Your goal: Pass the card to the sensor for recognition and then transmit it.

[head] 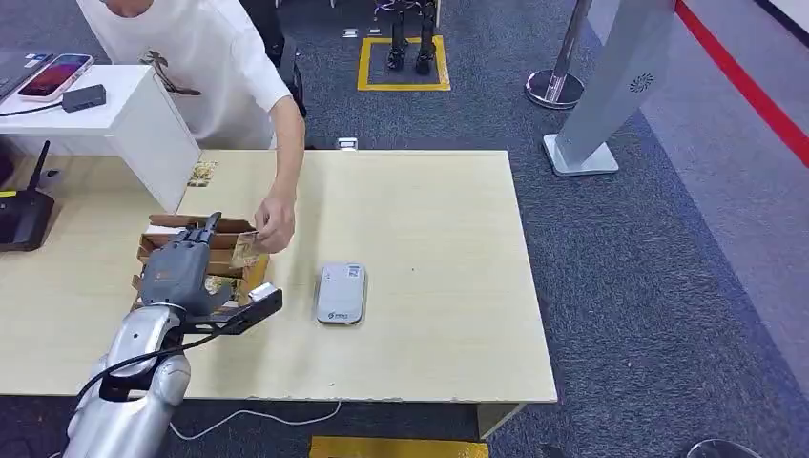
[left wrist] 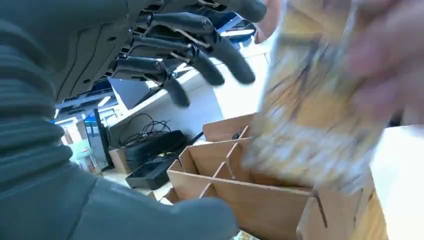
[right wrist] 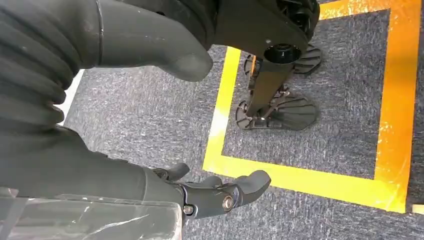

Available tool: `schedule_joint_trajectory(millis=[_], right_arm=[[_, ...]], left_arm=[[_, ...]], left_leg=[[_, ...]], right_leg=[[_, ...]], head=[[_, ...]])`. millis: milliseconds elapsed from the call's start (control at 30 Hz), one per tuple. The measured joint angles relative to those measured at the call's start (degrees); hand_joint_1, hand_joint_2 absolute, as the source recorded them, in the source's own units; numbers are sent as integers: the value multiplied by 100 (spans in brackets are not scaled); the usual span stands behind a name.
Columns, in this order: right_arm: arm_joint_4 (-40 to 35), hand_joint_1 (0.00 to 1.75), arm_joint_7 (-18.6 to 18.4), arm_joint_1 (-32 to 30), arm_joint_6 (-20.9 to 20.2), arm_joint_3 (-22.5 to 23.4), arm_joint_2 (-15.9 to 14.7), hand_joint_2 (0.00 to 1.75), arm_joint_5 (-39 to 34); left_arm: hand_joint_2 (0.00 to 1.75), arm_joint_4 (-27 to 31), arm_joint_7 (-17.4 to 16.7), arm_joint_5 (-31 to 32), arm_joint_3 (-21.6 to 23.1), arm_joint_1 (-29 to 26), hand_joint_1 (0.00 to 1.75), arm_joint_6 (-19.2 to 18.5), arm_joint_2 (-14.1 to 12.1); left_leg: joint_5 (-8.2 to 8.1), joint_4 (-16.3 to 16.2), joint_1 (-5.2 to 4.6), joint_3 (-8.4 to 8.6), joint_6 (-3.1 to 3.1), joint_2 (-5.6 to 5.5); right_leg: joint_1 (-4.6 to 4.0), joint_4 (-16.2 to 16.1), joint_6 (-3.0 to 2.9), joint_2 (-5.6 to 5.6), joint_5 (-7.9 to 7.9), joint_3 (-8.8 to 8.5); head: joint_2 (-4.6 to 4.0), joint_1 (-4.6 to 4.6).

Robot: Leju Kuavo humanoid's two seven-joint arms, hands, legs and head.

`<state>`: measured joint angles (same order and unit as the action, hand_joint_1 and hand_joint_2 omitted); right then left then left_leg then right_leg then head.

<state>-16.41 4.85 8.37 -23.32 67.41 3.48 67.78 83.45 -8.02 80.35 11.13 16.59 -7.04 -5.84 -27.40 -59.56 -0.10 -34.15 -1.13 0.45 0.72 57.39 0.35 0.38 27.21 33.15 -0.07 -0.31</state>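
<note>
The left hand (head: 181, 262) hovers over the wooden divider box (head: 153, 250), fingers (left wrist: 200, 50) spread apart and holding nothing. A person's hand (head: 275, 225) holds the card (head: 245, 247) just beside the box; in the left wrist view it is a blur. The grey sensor (head: 341, 292) lies near the box. The right hand (right wrist: 220, 195) hangs over yellow floor tape (right wrist: 310, 177), fingers loosely apart, partly cut off

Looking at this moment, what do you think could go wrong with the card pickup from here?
1. A person's hand holds a card right at the left hand; closing now may catch the person's hand.
2. The left hand's fingers are spread over the wooden organizer and hold nothing; a late grasp may drop the card.
3. The sensor lies near; a swing may knock it.
</note>
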Motion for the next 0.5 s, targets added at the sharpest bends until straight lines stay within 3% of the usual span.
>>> schedule_joint_trajectory(millis=[500], right_arm=[[0, 0, 35, -78, 0, 17, 0, 175, -11]], left_arm=[[175, 122, 87, 127, -2, -115, 0, 48, 103]], left_leg=[[0, 0, 0, 0, 0, -2]], right_leg=[[0, 0, 0, -2, 0, -1]], head=[[0, 0]])
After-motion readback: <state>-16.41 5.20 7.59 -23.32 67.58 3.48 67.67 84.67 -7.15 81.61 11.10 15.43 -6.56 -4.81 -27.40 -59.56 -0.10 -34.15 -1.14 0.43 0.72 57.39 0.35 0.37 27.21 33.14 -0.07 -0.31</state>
